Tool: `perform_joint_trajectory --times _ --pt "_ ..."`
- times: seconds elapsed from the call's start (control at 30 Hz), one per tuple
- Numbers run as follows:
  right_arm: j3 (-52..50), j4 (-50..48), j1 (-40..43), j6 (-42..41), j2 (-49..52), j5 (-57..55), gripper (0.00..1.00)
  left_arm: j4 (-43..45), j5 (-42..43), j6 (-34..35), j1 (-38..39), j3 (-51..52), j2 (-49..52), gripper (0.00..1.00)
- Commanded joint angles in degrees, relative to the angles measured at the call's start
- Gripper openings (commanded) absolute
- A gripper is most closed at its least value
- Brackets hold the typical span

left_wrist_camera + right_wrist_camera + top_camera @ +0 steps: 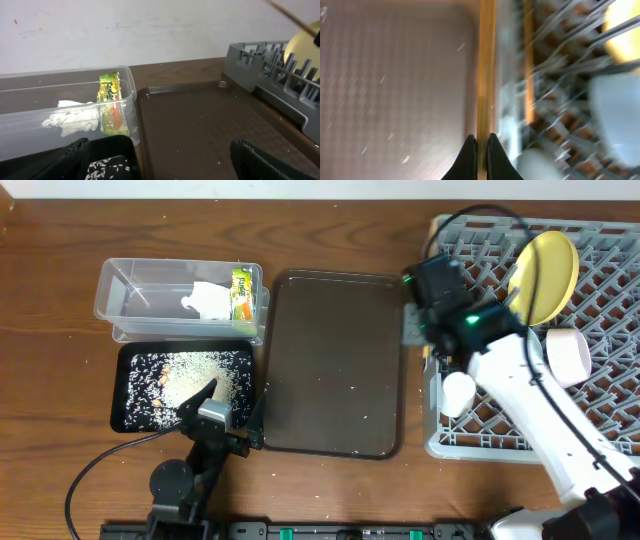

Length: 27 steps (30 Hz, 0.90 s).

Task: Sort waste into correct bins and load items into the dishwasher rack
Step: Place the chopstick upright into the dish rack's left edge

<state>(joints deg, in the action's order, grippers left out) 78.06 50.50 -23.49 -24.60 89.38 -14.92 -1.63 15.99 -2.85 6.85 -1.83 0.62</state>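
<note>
My right gripper (418,330) hangs over the left edge of the grey dishwasher rack (600,420), shut on a thin wooden chopstick (486,70). That chopstick runs straight out between the fingers (468,159) and also crosses the top right of the left wrist view (290,15). In the rack stand a yellow plate (545,275) and a white cup (568,355). The clear tub (125,300) holds a crumpled tissue (207,301) and a snack wrapper (243,293). Rice grains (190,375) lie in the black tray (125,415). My left gripper (225,415) stands open and holds nothing, at the black tray's near right corner.
A dark brown serving tray (335,360) with a few stray grains lies between the bins and the rack. My right arm's white links (540,410) stretch over the rack's near side. A cable (95,470) trails at the front left.
</note>
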Motion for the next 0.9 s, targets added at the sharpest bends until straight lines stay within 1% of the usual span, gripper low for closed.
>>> perform_joint_trajectory --times 0.0,0.17,0.2,0.23,0.27,0.33,0.37,0.5,0.6,0.77,0.8,0.87 --pt "0.68 -0.39 5.35 6.01 0.79 -1.95 0.01 -0.85 0.48 -0.11 0.20 1.60 -0.39 0.91" --pt "0.68 -2.84 12.09 13.38 6.23 4.39 0.01 -0.83 0.48 -0.11 0.20 1.60 -0.39 0.91" --pt "0.68 -2.99 12.63 14.67 7.50 6.73 0.10 -0.85 0.48 -0.11 0.20 1.60 -0.39 0.91" --pt "0.68 -2.97 12.70 15.15 8.11 8.41 0.25 -0.83 0.48 -0.11 0.20 1.60 -0.39 0.91" --pt "0.68 -2.91 12.70 15.45 8.17 9.88 0.33 -0.85 0.48 -0.11 0.20 1.60 -0.39 0.91" --pt "0.83 -2.75 12.33 15.17 7.32 11.45 0.41 -0.83 0.48 -0.11 0.20 1.60 -0.39 0.91" --pt "1.01 -2.78 12.15 14.53 6.43 11.61 0.42 -0.83 0.48 -0.11 0.20 1.60 -0.39 0.91" --pt "2.03 -2.89 11.41 13.97 -0.22 14.01 0.45 -0.83 0.48 -0.11 0.20 1.60 -0.39 0.91" --pt "2.14 -2.80 10.88 14.03 -8.20 15.37 0.46 -0.85 0.48 -0.11 0.20 1.60 -0.39 0.91" --pt "2.12 -2.67 8.96 15.50 -21.18 21.57 0.50 -0.83 0.48 -0.11 0.20 1.60 -0.39 0.91" --pt "2.12 -2.29 8.48 15.47 -23.41 22.08 0.52 -0.85 0.48 -0.11 0.20 1.60 -0.39 0.91" --pt "2.12 -1.09 7.48 15.47 -27.65 22.05 0.62 -0.83 0.48 -0.11 0.20 1.60 -0.39 0.91"
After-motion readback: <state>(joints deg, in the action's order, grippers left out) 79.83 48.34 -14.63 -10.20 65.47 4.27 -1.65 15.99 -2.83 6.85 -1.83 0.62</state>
